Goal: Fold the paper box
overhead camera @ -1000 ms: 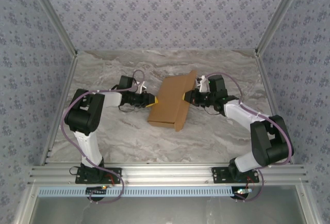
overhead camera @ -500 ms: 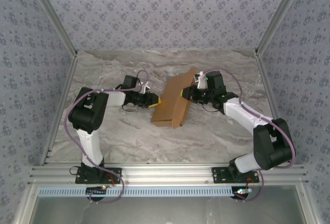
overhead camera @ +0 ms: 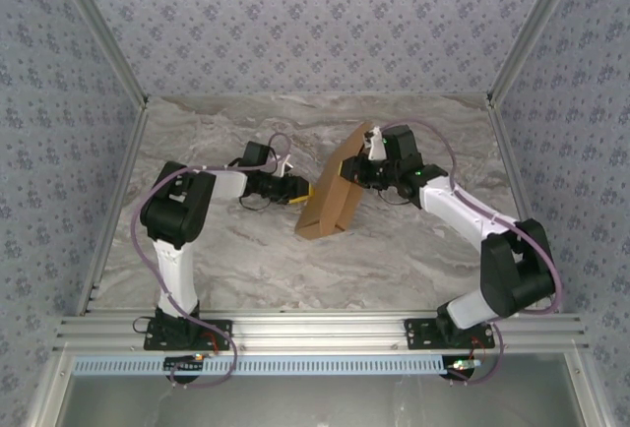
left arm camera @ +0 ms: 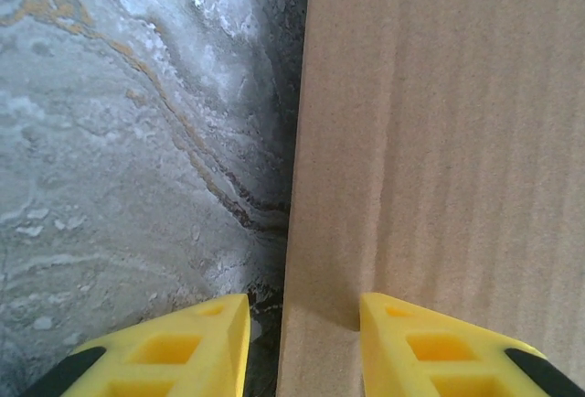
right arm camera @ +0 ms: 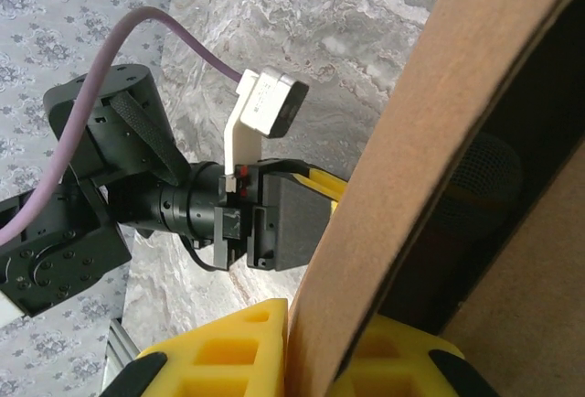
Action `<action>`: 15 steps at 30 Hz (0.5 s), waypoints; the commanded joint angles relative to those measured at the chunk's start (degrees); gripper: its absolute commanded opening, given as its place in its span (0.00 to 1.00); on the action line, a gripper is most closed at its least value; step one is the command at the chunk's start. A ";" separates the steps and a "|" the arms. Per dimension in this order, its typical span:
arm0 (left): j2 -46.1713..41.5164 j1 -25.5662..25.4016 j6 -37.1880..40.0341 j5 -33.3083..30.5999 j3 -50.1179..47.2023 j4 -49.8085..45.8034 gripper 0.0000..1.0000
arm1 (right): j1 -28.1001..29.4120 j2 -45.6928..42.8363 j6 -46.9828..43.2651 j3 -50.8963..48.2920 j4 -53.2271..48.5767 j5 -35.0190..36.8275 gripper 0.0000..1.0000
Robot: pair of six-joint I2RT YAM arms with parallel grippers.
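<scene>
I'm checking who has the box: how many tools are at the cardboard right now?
2. The left tool is at the paper box's left side, fingers apart astride its edge; the right tool is clamped on a cardboard wall at its right side.

In the left wrist view the paper box (left arm camera: 439, 141) is running off three edges, and the left tool (left arm camera: 302, 347) is getting cropped at the bottom. In the right wrist view the box's wall is hiding that tool's fingertips.
</scene>
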 commanded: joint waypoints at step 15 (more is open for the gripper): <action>-0.01 0.13 4.61 -8.78 4.70 -10.95 0.65 | 2.47 10.10 -6.09 12.06 -14.08 9.92 0.15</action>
